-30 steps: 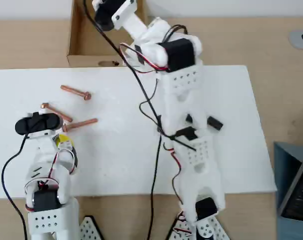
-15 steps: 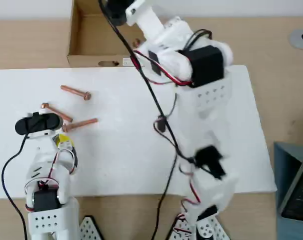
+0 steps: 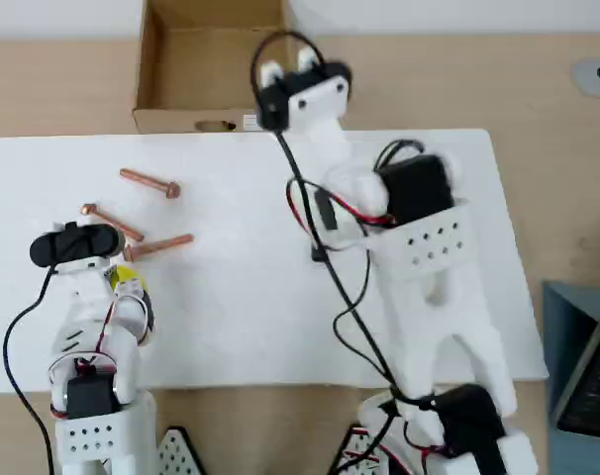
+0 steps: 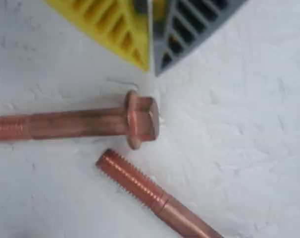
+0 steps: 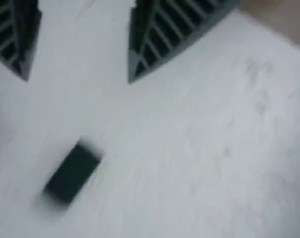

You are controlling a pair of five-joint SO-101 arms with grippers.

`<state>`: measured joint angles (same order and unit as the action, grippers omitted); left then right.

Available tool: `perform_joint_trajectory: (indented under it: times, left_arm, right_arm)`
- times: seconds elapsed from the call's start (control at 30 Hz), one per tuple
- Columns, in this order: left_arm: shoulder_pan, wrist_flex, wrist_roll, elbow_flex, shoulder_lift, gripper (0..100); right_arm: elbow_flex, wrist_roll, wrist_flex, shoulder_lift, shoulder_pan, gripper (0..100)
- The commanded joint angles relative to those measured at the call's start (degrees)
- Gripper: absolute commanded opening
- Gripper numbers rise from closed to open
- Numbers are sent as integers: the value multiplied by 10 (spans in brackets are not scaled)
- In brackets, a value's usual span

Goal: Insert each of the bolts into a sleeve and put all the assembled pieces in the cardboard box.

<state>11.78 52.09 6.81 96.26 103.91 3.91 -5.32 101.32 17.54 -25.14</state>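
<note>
**Three bolts loose on the mat, both hands empty**

We see three copper bolts (image 3: 150, 182) lying on the left part of the white mat (image 3: 221, 297), none of them in a sleeve. Two lie close together near the left arm and the third lies a little farther off.

The left hand (image 4: 151, 64) hangs just above the nearest pair. Its yellow and grey ribbed fingers are pressed tip to tip with nothing between them. Below them, one bolt's flanged hex head (image 4: 142, 121) sits just beside another's threaded end (image 4: 130, 178), though we cannot tell if they touch.

The right hand (image 5: 78, 74) is spread wide, its dark ribbed fingers well apart and holding nothing, over the mat's far edge near the cardboard box (image 3: 142, 79). That box stands on the wooden worktop (image 3: 538, 89), beyond the mat. A small dark block (image 5: 73, 173) lies on the mat's rough white surface below the right hand. It is too blurred for us to say what it is.
</note>
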Motion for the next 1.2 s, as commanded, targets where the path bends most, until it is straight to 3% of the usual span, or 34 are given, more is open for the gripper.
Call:
perform_joint_trajectory:
  times: [0.0,0.53,1.17]
  left_arm:
    - [6,1,-4,7,6,2]
    - [6,1,-4,7,6,2]
    - [6,1,-4,7,6,2]
  right_arm:
    - [-76,-25,8,25,0,149]
    - [-265,-23,-205,-20,-1,153]
    - [-97,-22,-224,-284,0,153]
